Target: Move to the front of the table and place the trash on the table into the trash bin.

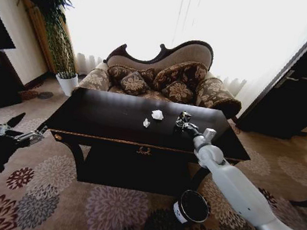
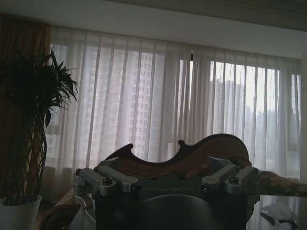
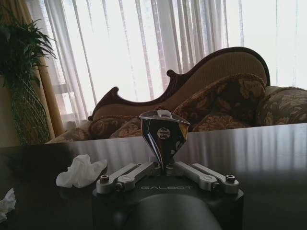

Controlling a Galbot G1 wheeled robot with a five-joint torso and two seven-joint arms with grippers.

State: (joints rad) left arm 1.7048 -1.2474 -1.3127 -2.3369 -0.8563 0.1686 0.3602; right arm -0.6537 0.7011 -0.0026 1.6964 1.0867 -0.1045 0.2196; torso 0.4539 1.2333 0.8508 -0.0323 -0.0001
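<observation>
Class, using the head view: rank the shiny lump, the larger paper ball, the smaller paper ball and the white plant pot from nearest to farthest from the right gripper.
1. Shiny lump, in the right gripper.
2. Larger paper ball, mid-table, to its left.
3. Smaller paper ball, slightly farther left.
4. White plant pot, on the floor, far left.

dark glossy table (image 1: 105,120), two paper balls (image 1: 157,114), shiny lump (image 1: 183,119)
</observation>
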